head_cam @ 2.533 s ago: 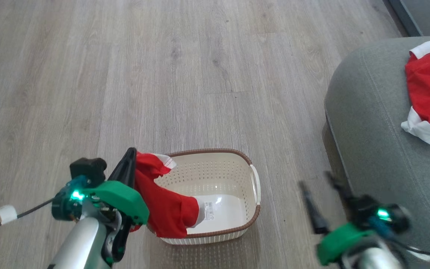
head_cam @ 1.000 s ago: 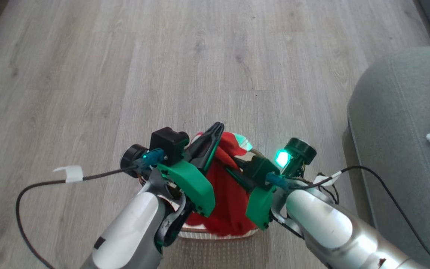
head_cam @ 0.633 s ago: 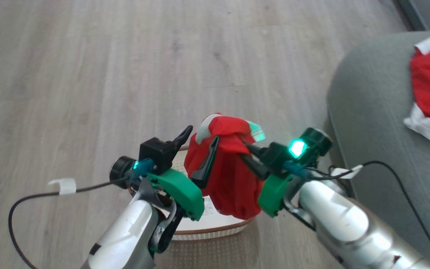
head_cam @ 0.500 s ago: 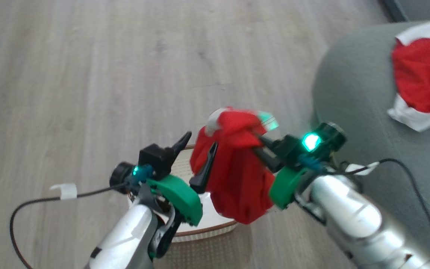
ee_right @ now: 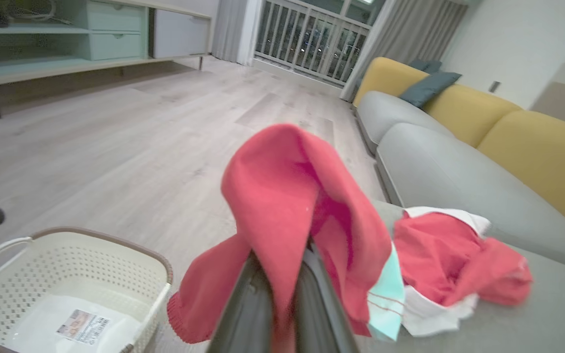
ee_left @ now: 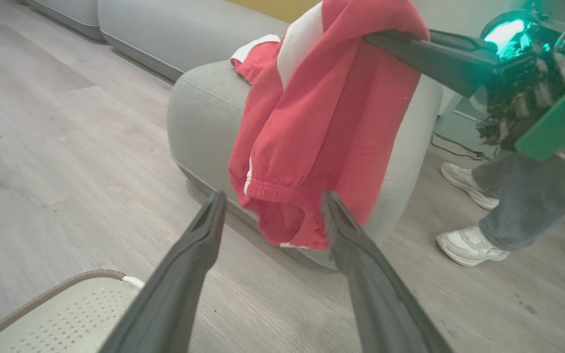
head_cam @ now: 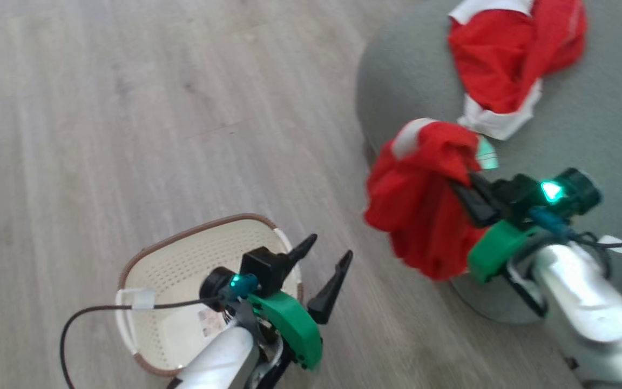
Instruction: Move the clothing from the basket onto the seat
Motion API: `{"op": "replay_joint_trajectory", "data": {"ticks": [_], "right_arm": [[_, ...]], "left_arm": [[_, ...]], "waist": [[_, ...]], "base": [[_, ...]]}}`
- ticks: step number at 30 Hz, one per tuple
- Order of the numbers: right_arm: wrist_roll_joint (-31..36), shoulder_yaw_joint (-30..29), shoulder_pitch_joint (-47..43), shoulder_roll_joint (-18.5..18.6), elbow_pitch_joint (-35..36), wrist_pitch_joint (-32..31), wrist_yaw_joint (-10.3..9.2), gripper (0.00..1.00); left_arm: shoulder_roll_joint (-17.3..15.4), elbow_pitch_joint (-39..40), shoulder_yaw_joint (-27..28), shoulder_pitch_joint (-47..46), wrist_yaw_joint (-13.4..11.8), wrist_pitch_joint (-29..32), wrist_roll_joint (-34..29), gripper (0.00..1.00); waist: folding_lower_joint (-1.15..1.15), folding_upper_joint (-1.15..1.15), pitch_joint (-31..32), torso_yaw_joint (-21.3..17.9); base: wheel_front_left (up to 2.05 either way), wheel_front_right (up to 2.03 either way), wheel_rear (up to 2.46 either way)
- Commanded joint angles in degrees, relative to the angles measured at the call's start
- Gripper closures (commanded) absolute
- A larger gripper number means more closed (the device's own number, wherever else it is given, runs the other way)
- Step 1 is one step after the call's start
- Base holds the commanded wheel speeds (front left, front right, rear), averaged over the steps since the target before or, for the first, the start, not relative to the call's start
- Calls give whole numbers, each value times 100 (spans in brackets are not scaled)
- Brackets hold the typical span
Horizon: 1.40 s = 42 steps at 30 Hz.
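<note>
My right gripper (head_cam: 465,189) is shut on the red clothing (head_cam: 419,200), which hangs in the air beside the rounded edge of the grey-green seat (head_cam: 403,75). The left wrist view shows that garment (ee_left: 321,127) dangling from the right gripper in front of the seat (ee_left: 199,113). In the right wrist view the fabric (ee_right: 287,196) drapes over the closed fingers. My left gripper (head_cam: 324,265) stands open and empty above the cream basket (head_cam: 176,259), whose bottom shows a sticker (ee_right: 84,323). The basket (ee_right: 66,264) holds no clothing.
A second red-and-white garment (head_cam: 505,59) lies on the seat. A person's legs and white shoes (ee_left: 469,245) stand on the floor beyond the seat. A grey and yellow sofa (ee_right: 459,132) lies behind it. A black cable (head_cam: 89,324) trails from my left arm.
The right gripper has carried the red clothing away from above the basket to the seat's edge. The left gripper let go earlier and stays open over the basket. The head camera has turned right.
</note>
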<state>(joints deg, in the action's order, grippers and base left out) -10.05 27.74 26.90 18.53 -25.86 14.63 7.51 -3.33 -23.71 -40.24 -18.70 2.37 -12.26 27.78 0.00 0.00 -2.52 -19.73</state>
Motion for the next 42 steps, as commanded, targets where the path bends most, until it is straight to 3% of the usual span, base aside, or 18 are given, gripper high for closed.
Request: {"op": "replay_joint_trajectory", "data": {"ticks": [1, 9, 19, 25, 30, 35, 40, 42], "right_arm": [[48, -122, -8, 127, 221, 37, -2, 100], [67, -649, -294, 294, 337, 37, -2, 100], [31, -990, -421, 318, 350, 37, -2, 100], [-223, -1257, -150, 334, 215, 37, -2, 100], [-343, -1149, 532, 519, -150, 37, -2, 100], [-538, -1124, 1760, 859, -396, 37, -2, 100], [-977, -1808, 3332, 1402, -842, 37, -2, 100], [-1075, -2129, 3901, 1794, -1105, -7, -2, 100]], "left_arm": [[29, 113, 82, -250, 11, -85, 79, 0], [43, -34, -214, -349, -88, -167, 289, 0], [45, -102, -433, -424, -193, -221, 493, 0], [45, -57, -525, -579, -249, -238, 478, 0], [42, -160, -620, -783, -193, -240, 383, 0], [8, -239, -621, -1016, -181, -245, 293, 0], [-143, -294, -652, -1216, -194, -215, 154, 0], [-225, -270, -658, -1291, -219, -181, 96, 0]], "waist": [[0, 0, -22, -235], [0, 0, 23, -381], [0, 0, 73, -288], [0, 0, -348, -82], [0, 0, -949, 216], [0, 0, -1602, 436], [0, 0, -2192, 634], [0, 0, -2433, 725]], "base": [[0, 0, 0], [0, 0, 0], [0, 0, 0], [0, 0, 0], [0, 0, 0], [0, 0, 0], [0, 0, 0], [0, 0, 0]]}}
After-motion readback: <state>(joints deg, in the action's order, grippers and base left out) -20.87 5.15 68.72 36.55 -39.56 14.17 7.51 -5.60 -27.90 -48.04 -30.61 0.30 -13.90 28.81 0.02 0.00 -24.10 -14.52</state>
